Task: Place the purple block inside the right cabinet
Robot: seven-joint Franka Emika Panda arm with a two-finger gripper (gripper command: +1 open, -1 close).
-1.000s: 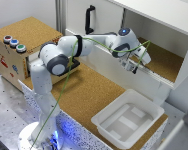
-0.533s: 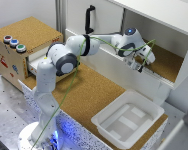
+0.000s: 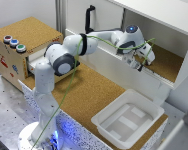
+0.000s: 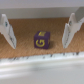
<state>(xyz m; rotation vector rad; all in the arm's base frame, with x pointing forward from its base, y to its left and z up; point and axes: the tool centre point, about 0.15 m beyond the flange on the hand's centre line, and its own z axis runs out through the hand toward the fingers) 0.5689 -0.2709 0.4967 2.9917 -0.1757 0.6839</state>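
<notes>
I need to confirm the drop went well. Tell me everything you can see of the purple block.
The purple block is a small dark purple cube with a yellow letter-like mark on its facing side. In the wrist view it sits flat and upright on the cork-brown floor of the right cabinet, between the spread fingers of the open hand, touching neither. In the exterior view the hand hides it.

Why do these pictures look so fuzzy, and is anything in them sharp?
Both are soft. In the wrist view the purple block shows a yellow letter with smeared edges, and the white ledge nearest the camera is a blurred band. In the exterior view the tool is indistinct, and a blue glow flares at the arm's base.
</notes>
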